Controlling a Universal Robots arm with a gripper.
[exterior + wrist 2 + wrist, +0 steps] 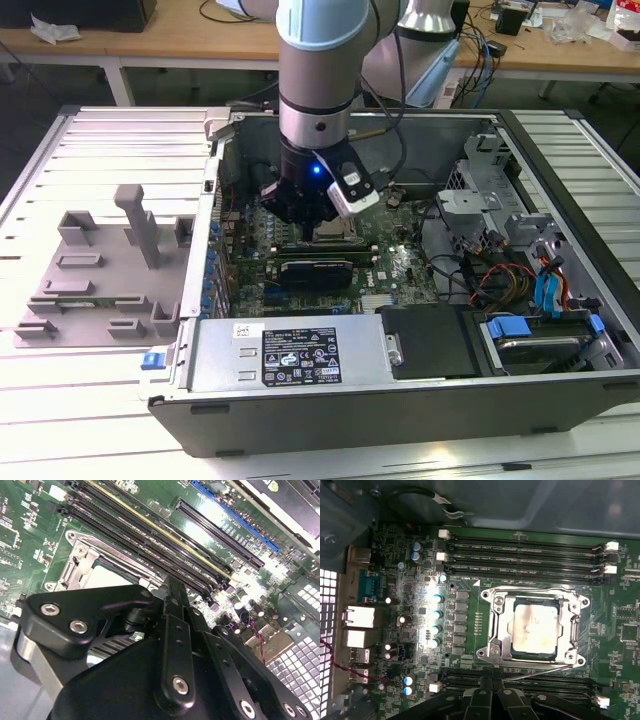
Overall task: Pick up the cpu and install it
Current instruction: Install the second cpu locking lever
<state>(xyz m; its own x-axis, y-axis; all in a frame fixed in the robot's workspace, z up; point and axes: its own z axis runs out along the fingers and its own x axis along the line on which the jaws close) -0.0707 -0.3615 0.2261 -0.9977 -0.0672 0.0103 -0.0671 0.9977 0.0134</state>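
Note:
The cpu (535, 627), a silvery square chip, lies flat inside the metal-framed socket (495, 630) of the green board. It also shows as a pale patch (107, 575) in the second wrist view and as a small bright square (330, 236) under the arm in the exterior view. My gripper (492, 696) hangs just above the board beside the socket, apart from the chip. Its black fingers (480, 700) meet, shut on nothing. A thin wire lever (535, 671) lies along the socket's edge nearest the gripper.
The board sits inside an open computer case (360, 400) with tall walls. Memory slots (525, 555) flank the socket on two sides. A power supply (290, 352), drive bay (530, 335) and cables (480, 270) fill the exterior view's right. A grey holder block (100, 270) stands outside the case.

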